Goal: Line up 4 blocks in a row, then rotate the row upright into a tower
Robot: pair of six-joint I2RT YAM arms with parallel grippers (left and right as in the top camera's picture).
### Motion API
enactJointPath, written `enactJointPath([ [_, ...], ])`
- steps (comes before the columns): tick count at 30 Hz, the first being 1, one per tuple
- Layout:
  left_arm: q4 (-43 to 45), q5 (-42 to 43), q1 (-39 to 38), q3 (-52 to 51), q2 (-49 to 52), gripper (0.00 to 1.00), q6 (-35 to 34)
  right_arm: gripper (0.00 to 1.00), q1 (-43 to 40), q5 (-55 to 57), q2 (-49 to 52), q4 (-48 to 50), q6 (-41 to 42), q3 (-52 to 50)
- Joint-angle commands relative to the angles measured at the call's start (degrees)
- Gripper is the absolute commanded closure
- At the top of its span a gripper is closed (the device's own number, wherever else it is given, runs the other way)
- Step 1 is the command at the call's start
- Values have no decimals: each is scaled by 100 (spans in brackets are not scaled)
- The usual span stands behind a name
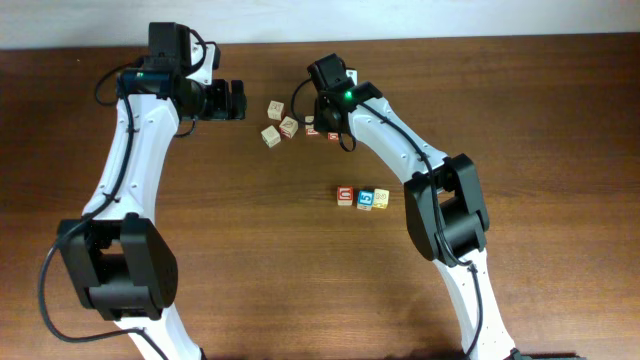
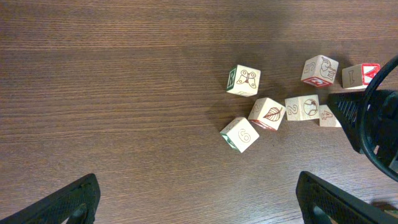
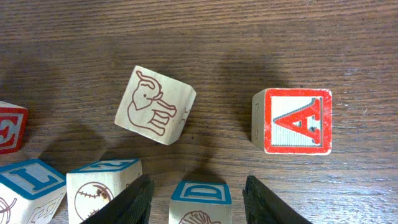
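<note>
Overhead, the brown wooden table point(image 1: 540, 90) is carrying everything, and the left gripper point(image 1: 238, 100) is hovering well to the picture-left of the pale wooden cube with a red letter A point(image 3: 297, 121), its jaws gaping wide and holding nothing. The right gripper point(image 3: 199, 186) is hanging just beside that A cube, jaws partly apart and straddling the pale blue-framed D cube point(image 3: 200, 198) with a gap showing on each side. A row of three red-, blue- and yellow-framed alphabet cubes point(image 1: 364, 198) is sitting well apart from the A cube, toward the arm bases.
</note>
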Motion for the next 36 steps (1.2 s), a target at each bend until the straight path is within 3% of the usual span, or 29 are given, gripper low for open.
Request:
enactJointPath([
  [1, 11, -39, 11, 22, 37, 1, -37, 60, 22, 70, 166, -68, -4, -44],
  [5, 11, -39, 11, 22, 37, 1, -37, 72, 22, 20, 166, -247, -2, -42],
  [7, 11, -39, 11, 22, 37, 1, -37, 76, 22, -560, 24, -363, -2, -39],
  [10, 11, -39, 11, 22, 37, 1, -37, 75, 153, -1204, -448, -1045, 103, 2],
  [16, 11, -39, 11, 22, 37, 1, -37, 76, 916, -1016, -446, -2520, 337, 2],
  [19, 11, -39, 11, 22, 37, 1, -37, 76, 925, -17, -446, -2970, 970, -11],
  [22, 11, -39, 11, 22, 37, 1, -37, 75, 957, -35, -446, -2975, 968, -15],
  [23, 11, -39, 9, 22, 37, 1, -37, 68, 964, -127, -446, -3016, 968, -15],
  [29, 11, -39, 11, 22, 37, 1, -37, 54, 955, -376, -448, -3165, 964, 11],
  [30, 11, -39, 11, 22, 37, 1, -37, 45, 946, -201, -455, -3187, 767, 304],
  [31, 11, -39, 11, 22, 37, 1, -37, 42, 944, -17, -470, -3300, 752, 675],
  [34, 11, -39, 11, 22, 37, 1, -37, 44, 946, 415, -516, -4937, 616, 2747],
  [35, 11, -39, 11, 22, 37, 1, -37, 51, 953, 424, -745, -5576, 490, 3143],
  [36, 9, -39, 11, 22, 37, 1, -37, 53, 981, 367, -986, -5584, 275, 3121],
])
